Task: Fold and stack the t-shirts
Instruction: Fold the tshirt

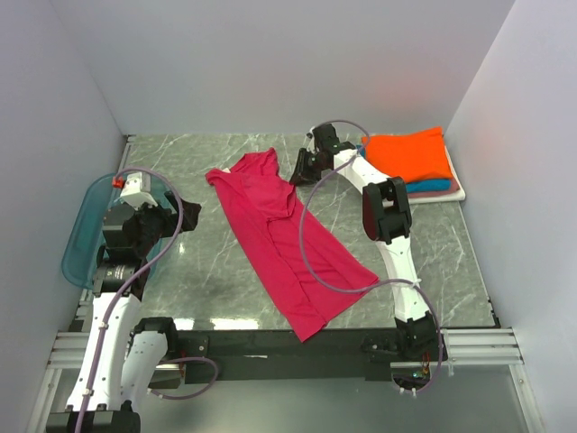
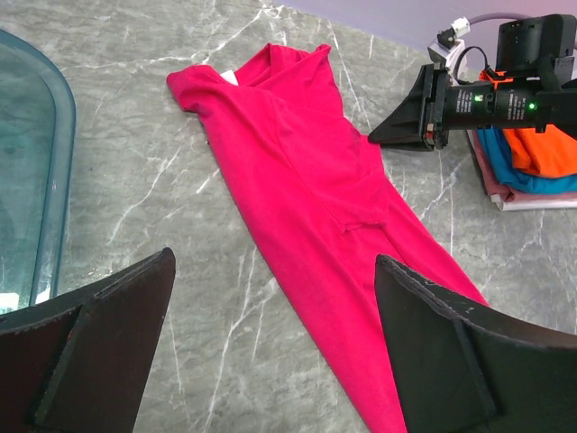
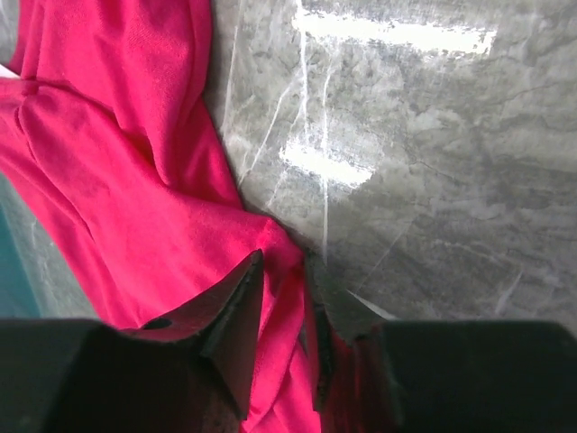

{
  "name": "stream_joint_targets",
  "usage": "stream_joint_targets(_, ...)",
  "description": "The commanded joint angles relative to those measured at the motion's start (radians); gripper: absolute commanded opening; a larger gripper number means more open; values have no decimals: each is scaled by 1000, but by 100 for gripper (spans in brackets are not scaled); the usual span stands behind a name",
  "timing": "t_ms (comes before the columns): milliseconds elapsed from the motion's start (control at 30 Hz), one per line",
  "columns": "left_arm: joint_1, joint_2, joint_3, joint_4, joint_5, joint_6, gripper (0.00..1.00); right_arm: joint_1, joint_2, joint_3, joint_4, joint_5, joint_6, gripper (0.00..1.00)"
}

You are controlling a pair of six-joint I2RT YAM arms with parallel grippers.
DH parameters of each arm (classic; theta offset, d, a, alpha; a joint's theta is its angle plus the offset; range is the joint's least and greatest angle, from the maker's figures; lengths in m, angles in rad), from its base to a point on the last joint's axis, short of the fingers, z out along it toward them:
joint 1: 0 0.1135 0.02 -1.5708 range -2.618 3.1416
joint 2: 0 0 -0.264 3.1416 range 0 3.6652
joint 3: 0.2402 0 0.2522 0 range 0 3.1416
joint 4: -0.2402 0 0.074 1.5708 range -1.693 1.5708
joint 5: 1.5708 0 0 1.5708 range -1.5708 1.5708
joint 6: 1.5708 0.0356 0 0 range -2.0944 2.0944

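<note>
Left gripper [image 2: 275, 262] hangs released above the near left part of the desk [image 1: 216, 289], its two dark fingers spread wide with nothing between them. The desk is grey-green marble-patterned stone, glossy enough to throw back bright glare in the right wrist view. A translucent blue tray [image 1: 81, 244] sits at the desk's left edge, beside the left arm.

The magenta-red t-shirt [image 1: 288, 244] lies unfolded and creased in a long diagonal, hem near the front edge at centre, collar and sleeves toward the back left. The right gripper [image 3: 284, 262] is down at the shirt's far right side, near a sleeve, its fingers drawn close together and still closing on a fold of the red cloth.

At the back right corner a stack of folded t-shirts rests by the wall: orange [image 1: 410, 155] on top, teal-blue [image 1: 433, 185] beneath, and a white layer [image 1: 451, 194] at the bottom. Only the edges of the lower ones show, so their number is hard to tell.

Plain pale walls [image 1: 270, 63] close in the left, back and right sides. Bare desk lies left of the shirt and between the shirt and the stack.
</note>
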State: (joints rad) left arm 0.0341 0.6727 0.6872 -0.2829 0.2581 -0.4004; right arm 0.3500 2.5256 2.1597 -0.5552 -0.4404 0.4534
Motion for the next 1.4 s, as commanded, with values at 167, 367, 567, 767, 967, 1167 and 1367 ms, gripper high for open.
stream_joint_targets(167,1,-9,2,14,10,26,98,6,12,28,0,-40,-1,16)
stream_joint_targets(367,1,-10,3,14,9,28,97,-5,-75,-17,80,-5,-30,4)
stream_joint_targets(567,1,-9,3,16,12,26,98,6,-186,-83,155,34,-85,2)
stream_joint_targets(767,1,-10,2,14,15,28,98,35,-231,-136,181,68,-119,1)
stream_joint_targets(967,1,-7,2,16,21,28,97,76,-255,-181,199,94,-153,1)
stream_joint_targets(1167,1,-10,2,17,24,28,97,124,-286,-231,207,147,-203,1)
stream_joint_targets(1367,1,-7,2,18,30,29,97,179,-343,-310,241,212,-243,2)
